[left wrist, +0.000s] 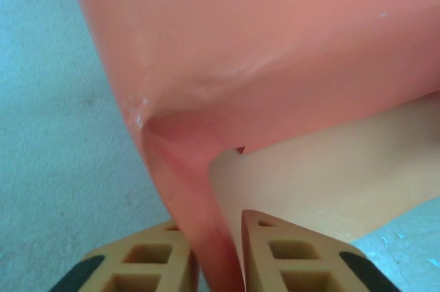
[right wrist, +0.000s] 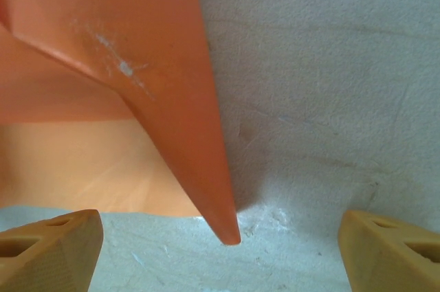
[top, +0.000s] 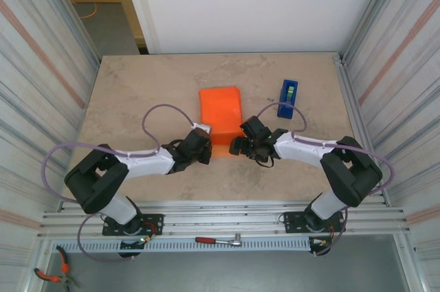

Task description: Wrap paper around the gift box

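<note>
The orange paper (top: 220, 110) is folded into a boxy bundle at the table's middle, and the gift box is hidden under it. My left gripper (top: 205, 146) is at the bundle's near left corner. In the left wrist view its fingers (left wrist: 275, 251) stand close together, slightly open around a raised paper flap (left wrist: 199, 223). My right gripper (top: 238, 145) is at the near right corner and stands wide open. A pointed paper fold (right wrist: 206, 168) hangs between its fingertips (right wrist: 55, 244) and touches neither. A pale peach face (left wrist: 330, 168) shows under the folds; I cannot tell whether it is the box.
An upright blue tape dispenser (top: 288, 98) stands right of the bundle, behind my right arm. Corrugated walls close in the table (top: 137, 93) on both sides. A ratchet wrench (top: 218, 240) and pliers (top: 51, 275) lie below the near rail.
</note>
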Controlling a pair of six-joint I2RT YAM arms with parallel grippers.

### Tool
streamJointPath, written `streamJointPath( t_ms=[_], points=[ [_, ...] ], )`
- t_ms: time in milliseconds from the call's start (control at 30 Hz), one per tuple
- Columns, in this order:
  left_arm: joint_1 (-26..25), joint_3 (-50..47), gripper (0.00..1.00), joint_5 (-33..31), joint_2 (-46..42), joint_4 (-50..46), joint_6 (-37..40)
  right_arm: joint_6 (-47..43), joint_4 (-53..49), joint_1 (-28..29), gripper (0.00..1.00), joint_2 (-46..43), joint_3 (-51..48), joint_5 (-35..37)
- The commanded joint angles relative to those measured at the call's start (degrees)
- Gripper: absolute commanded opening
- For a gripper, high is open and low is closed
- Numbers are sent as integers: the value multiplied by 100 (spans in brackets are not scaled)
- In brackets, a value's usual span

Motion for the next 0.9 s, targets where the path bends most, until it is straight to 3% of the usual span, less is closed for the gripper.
streamJointPath(
  t_ms=[0, 333, 433, 500, 800, 867],
  points=[
    [-26, -117, 32, -145, -376, -170, -122, -200, -39, -103, 82, 143, 198, -59],
    [87, -164, 59, -350, -1316, -271, -249, -340, -38, -225, 61, 431, 381, -189],
    [214, -172, 76, -333, -1584, -210, -294, -347, -46, -225, 54, 526, 434, -200],
    [312, -164, 98, -337, -1754, -154, -288, -350, -55, -222, 50, 580, 462, -180],
    [703, -102, 99, -411, -2014, 214, -152, -435, -162, -308, 12, 692, 567, -92],
    [703, -131, 99, -560, -2049, 428, 139, -460, -210, -344, 10, 692, 596, -69]
  ],
)
